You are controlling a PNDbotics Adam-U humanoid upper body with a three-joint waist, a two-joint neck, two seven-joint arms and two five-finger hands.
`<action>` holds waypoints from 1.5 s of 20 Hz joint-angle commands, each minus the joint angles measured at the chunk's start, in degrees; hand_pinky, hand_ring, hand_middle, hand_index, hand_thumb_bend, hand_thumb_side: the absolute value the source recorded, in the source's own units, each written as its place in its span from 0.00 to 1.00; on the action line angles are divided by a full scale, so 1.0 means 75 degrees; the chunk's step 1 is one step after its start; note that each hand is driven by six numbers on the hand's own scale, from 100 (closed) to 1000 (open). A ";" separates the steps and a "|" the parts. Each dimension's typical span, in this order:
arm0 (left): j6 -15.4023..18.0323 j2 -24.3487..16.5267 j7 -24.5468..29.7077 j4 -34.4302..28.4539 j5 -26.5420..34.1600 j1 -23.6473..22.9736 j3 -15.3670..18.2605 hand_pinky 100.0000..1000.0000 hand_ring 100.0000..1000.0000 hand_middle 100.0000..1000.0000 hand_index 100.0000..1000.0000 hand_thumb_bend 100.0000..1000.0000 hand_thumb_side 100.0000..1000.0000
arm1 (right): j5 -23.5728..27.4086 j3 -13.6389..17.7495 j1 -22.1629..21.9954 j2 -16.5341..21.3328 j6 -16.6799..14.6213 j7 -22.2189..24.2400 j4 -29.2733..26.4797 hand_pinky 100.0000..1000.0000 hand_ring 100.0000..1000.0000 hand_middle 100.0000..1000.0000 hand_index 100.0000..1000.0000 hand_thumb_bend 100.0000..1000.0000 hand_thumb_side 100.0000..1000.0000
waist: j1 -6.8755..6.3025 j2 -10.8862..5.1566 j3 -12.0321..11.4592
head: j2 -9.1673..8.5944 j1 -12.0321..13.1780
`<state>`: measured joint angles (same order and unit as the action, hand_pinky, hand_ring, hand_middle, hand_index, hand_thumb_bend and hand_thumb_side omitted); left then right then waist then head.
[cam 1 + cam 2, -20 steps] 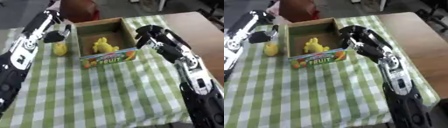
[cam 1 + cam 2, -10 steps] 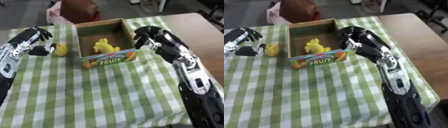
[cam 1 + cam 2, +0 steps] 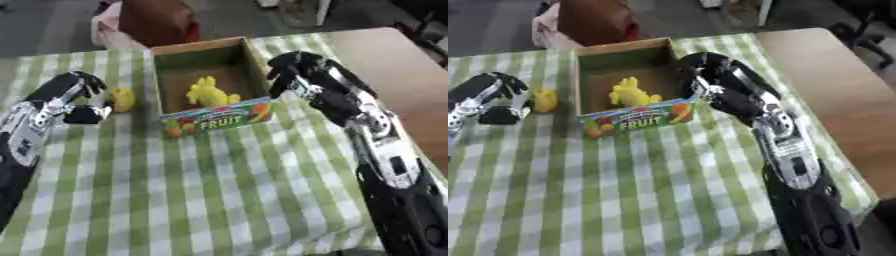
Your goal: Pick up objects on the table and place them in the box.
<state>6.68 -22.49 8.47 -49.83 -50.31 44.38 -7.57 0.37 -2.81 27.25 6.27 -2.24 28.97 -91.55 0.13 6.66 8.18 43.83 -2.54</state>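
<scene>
- Left hand (image 3: 77,97) low at table's left, fingers curled beside small yellow object (image 3: 122,99), touching it or just short of it; no grasp visible.
- Right hand (image 3: 296,75) in the air above box's (image 3: 200,50) right side, fingers curled on nothing.
- Yellow toy (image 3: 208,92) lies inside box.
- Green-white checked tablecloth (image 3: 219,190); bare wood tabletop (image 3: 394,75) at right.
- Box front reads "FRUIT".

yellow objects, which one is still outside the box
The small yellow object on the cloth beside the left robot hand; the other yellow object lies inside the box.
</scene>
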 commanded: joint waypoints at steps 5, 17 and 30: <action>-0.0031 0.0211 -0.0542 0.0200 -0.0190 0.0158 0.0008 0.61 0.55 0.52 0.68 0.00 0.09 | -0.0036 0.0041 0.0158 0.0098 -0.0034 0.0010 -0.0067 0.53 0.52 0.56 0.74 0.00 0.43 | 0.0003 -0.0069 0.0031 | 0.0039 -0.0009; -0.0214 0.0283 -0.1822 0.0110 0.0220 0.0169 0.0008 0.50 0.39 0.32 0.49 0.00 0.20 | -0.0044 0.0046 0.0159 0.0085 -0.0033 0.0006 -0.0057 0.53 0.52 0.56 0.74 0.00 0.43 | 0.0020 -0.0066 0.0017 | 0.0039 -0.0018; -0.0268 0.0245 -0.2526 -0.0149 0.0438 0.0191 -0.0039 0.46 0.34 0.26 0.43 0.00 0.35 | -0.0050 0.0055 0.0160 0.0061 -0.0035 0.0011 -0.0053 0.53 0.52 0.56 0.74 0.00 0.44 | 0.0021 -0.0087 0.0010 | 0.0039 -0.0039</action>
<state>4.65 -19.60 -9.72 -49.30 -47.65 44.43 -8.08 0.33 -2.81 27.29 6.27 -2.26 28.99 -91.52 0.28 6.91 8.29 43.83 -2.69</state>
